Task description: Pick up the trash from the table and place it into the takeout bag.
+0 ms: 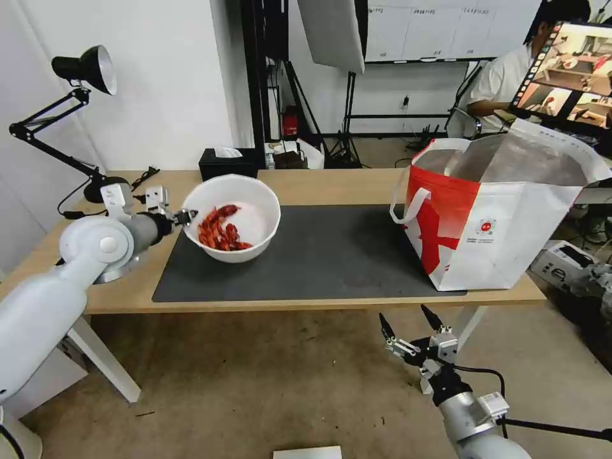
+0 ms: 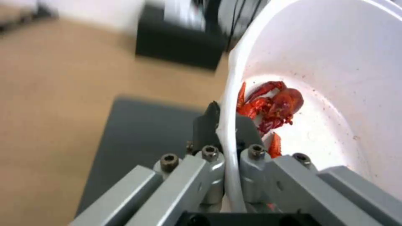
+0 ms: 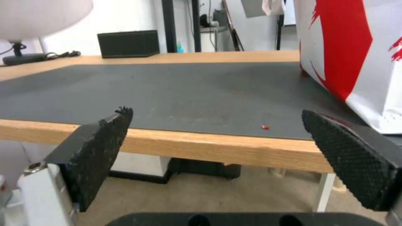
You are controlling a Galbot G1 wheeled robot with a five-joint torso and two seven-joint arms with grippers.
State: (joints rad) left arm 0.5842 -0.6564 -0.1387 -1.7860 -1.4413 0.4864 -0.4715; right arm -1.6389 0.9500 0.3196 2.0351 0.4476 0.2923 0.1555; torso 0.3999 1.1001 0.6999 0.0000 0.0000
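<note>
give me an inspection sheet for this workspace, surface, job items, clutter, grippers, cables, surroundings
Surface: light-wood table with a dark grey mat; one small red scrap on the mat near the front edge.
Job's things: white bowl with red scraps, tilted, over the mat's left end; takeout bag upright and open at the mat's right end.
Clutter: black tissue box at the back edge.
Grippers: left gripper, jaws clamped on the bowl's rim; right gripper, jaws open, below the table's front edge.
Cables: lamp cord on the tabletop, left rear.
Surroundings: black desk lamp at the left; cardboard box on the floor at the right.

Bowl [image 1: 245, 203] on mat's [image 1: 331, 255] left, bag [image 1: 503, 217] on its right
</note>
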